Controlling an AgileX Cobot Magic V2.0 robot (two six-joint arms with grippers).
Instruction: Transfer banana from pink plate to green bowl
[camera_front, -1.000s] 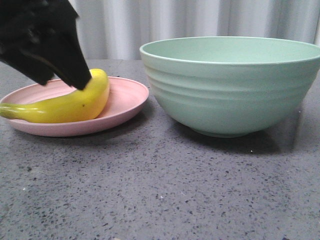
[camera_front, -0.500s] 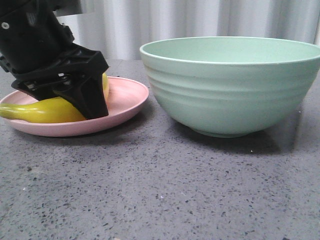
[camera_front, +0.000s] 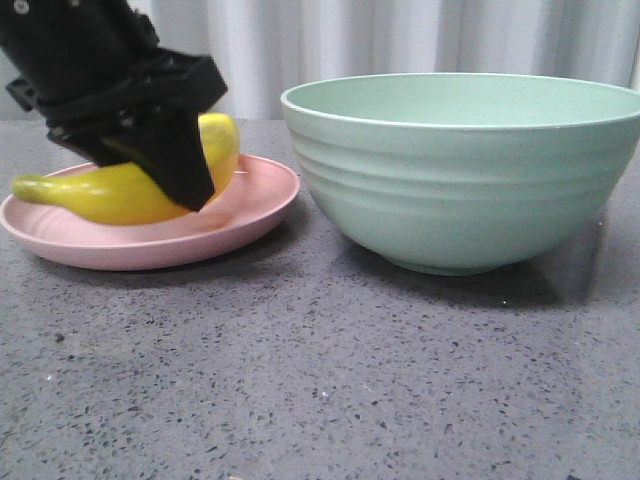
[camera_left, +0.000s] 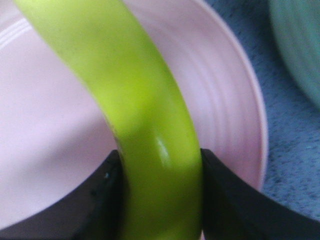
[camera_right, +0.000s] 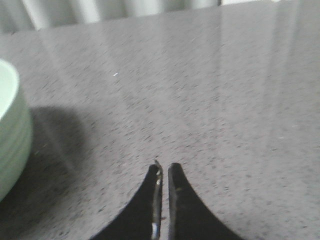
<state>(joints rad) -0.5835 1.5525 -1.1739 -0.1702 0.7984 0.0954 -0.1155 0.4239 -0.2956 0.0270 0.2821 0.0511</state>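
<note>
Half of the job, at most, is looking done: the left gripper (camera_front: 165, 165) is clamping the banana (camera_front: 110, 192) across its middle, its two dark fingers (camera_left: 100, 200) pressing against either side of the yellow body in the left wrist view. In the front view the banana is sitting tilted over the pink plate (camera_front: 250, 200), its greenish stem end pointing away from the green bowl (camera_front: 470, 170); a shadow is showing beneath it, so I judge it to be just clearing the plate, though whether it is touching anywhere is hard to tell. The bowl is standing just beside the plate, near but not touching, and much taller, and what shows of its inside is looking bare. The right gripper (camera_right: 164, 200) is hanging idle over the speckled grey table (camera_front: 320, 380), its tips nearly together and gripping nothing, with the bowl's ridged wall showing at the edge of its view. What is remaining, as I judge it, is the lift high enough to clear the bowl's rim, the carry across the gap, and the release inside.
</note>
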